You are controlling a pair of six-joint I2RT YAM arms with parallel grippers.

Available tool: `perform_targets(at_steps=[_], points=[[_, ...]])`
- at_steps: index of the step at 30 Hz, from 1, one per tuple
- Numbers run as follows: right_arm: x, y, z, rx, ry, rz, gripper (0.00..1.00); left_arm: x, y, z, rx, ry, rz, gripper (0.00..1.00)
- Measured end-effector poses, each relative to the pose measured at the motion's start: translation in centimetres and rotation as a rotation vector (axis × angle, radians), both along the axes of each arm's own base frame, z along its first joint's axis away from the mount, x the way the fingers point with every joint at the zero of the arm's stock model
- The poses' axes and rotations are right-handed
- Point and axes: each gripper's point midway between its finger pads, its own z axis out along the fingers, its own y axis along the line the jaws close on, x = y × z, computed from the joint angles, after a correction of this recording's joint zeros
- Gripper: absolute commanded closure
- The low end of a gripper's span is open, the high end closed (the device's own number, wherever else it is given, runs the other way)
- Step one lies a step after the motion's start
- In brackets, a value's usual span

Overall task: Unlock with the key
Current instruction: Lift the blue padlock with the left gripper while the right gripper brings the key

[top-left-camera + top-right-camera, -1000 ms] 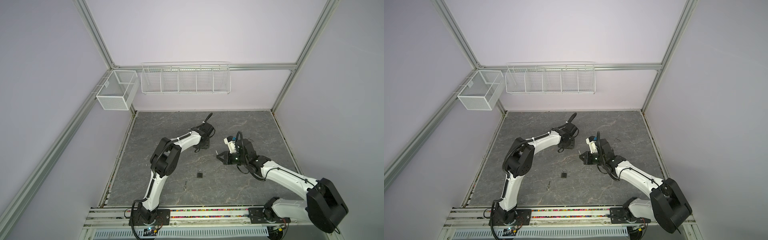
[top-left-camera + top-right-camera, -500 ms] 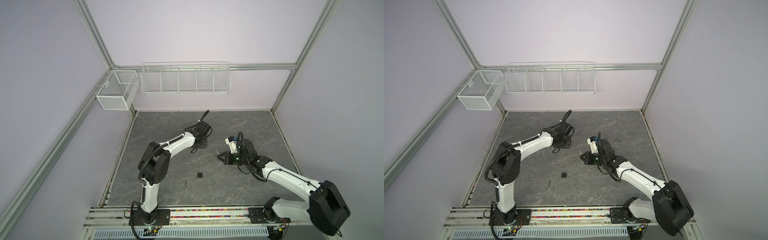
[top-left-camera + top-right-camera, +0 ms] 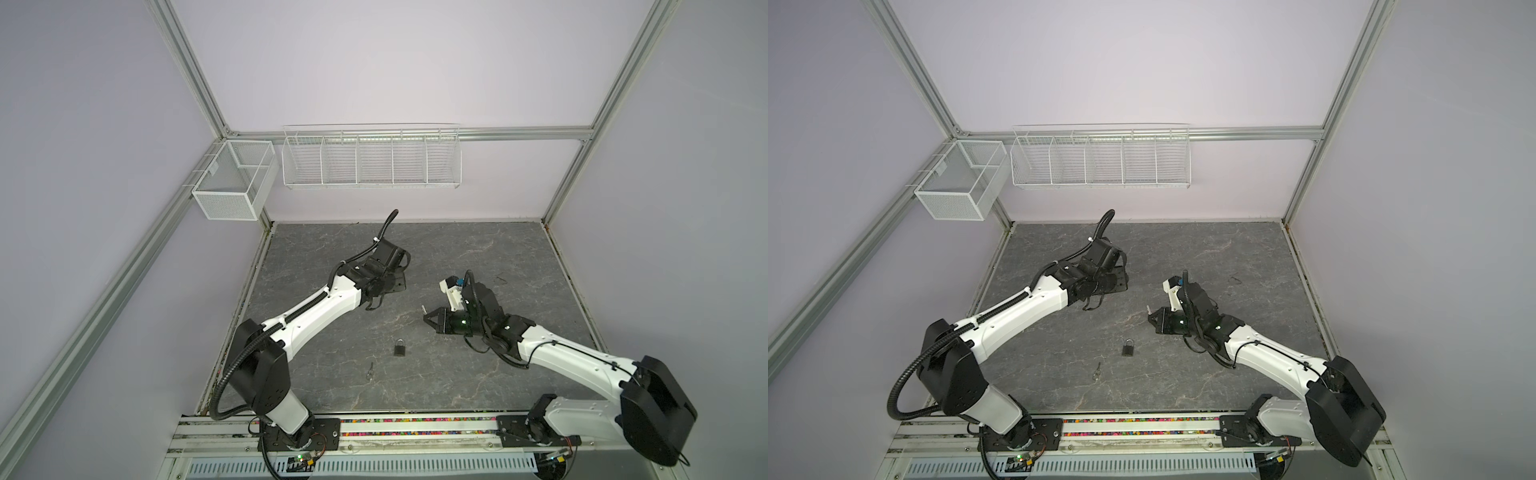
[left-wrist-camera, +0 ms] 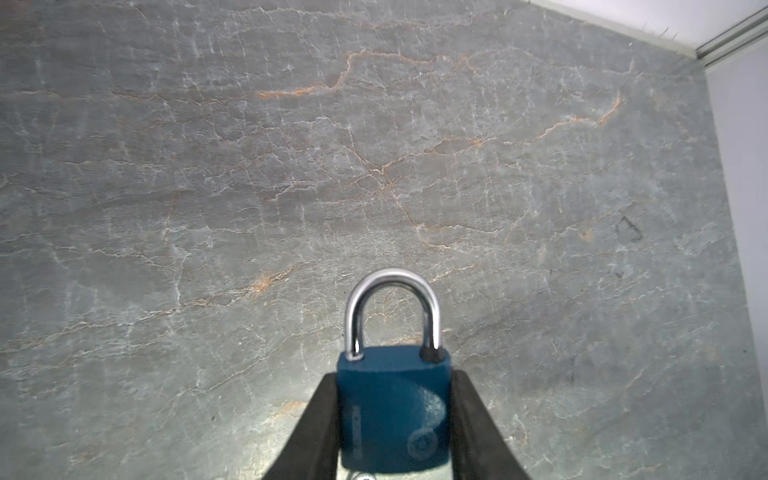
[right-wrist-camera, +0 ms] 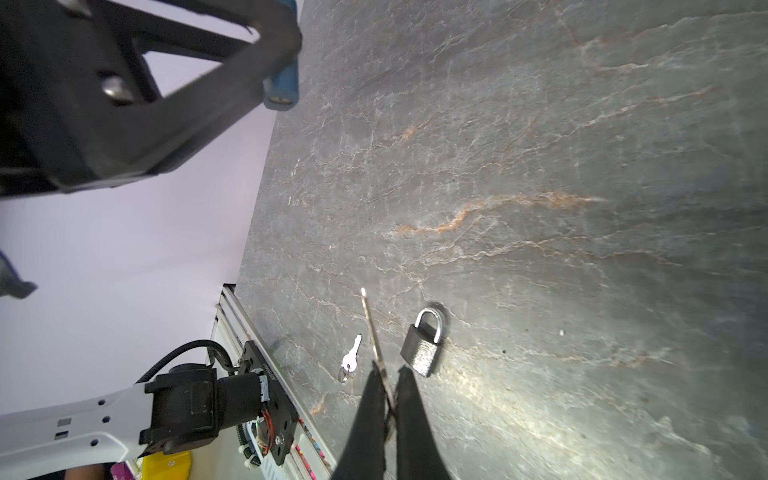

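Now we see the left gripper (image 4: 392,376) pinching a blue metal padlock (image 4: 392,409), with one black finger (image 4: 322,415) on each narrow side of it. The padlock's shiny silver loop (image 4: 391,275) points away from the gripper, and both ends of the loop reach the blue body. We hold this padlock up in the air above the grey stone table (image 4: 291,166), and it does not touch the table. In both top views the left arm (image 3: 324,307) reaches toward the back middle of the table, and its wrist hides the padlock there. Our right gripper (image 5: 388,372) is pressed together on a thin silver key (image 5: 371,328). We see this key from its thin edge, and its tip sticks out past the fingers. In a top view the right gripper (image 3: 429,322) is on the right side of the table, well apart from the left one, so the key does not touch the blue padlock. A small dark grey padlock (image 3: 400,347) lies flat on the table between the two arms. A small silver key on a ring (image 3: 369,371) lies near it, a bit closer to the front, and they do not touch.
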Motion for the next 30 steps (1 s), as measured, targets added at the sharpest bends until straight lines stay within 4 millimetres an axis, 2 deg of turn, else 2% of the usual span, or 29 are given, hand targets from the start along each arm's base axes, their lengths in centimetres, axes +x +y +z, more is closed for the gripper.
perform_targets(at_steps=[3, 7, 14, 19, 30], points=[[-0.1, 1.2, 0.1, 0.025, -0.001, -0.010, 0.94, -0.9, -0.4, 1.7, -0.024, -0.038, -0.001, 1.00], [-0.2, 2.7, 0.6, 0.062, -0.017, -0.025, 0.94, -1.9, -1.1, 2.7, -0.038, -0.061, -0.008, 1.00], [0.2, 4.4, 2.5, 0.156, -0.054, -0.072, 0.94, -3.0, -1.6, 2.5, -0.002, -0.075, -0.006, 1.00], [0.9, 4.6, 2.7, 0.169, -0.049, -0.114, 0.94, -3.6, -1.5, 2.3, 0.033, -0.081, -0.004, 1.00], [1.3, 5.3, 3.7, 0.233, -0.018, -0.147, 0.94, -3.4, -1.1, 2.4, 0.051, -0.097, 0.014, 1.00]])
